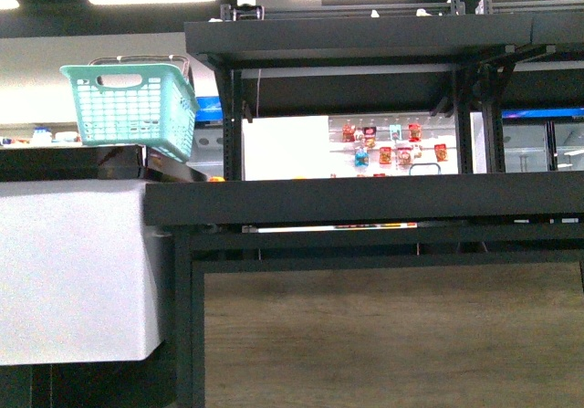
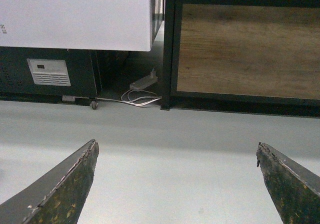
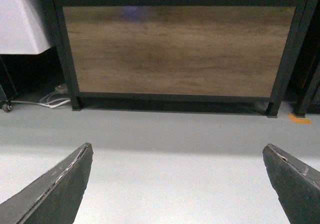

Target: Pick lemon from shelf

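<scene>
While the shelf [image 1: 365, 198] spans level crosswise, left gripper [image 2: 176, 144] and right gripper [image 3: 177, 145] show jaws spread.

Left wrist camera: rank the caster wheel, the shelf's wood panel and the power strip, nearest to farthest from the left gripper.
From the left gripper:
1. Caster wheel, under the dark cabinet's corner.
2. Wood panel in the shelf's base; its lower edge is about level with the caster, too close to call.
3. Power strip, back in the gap between cabinet and shelf, farthest.
</scene>
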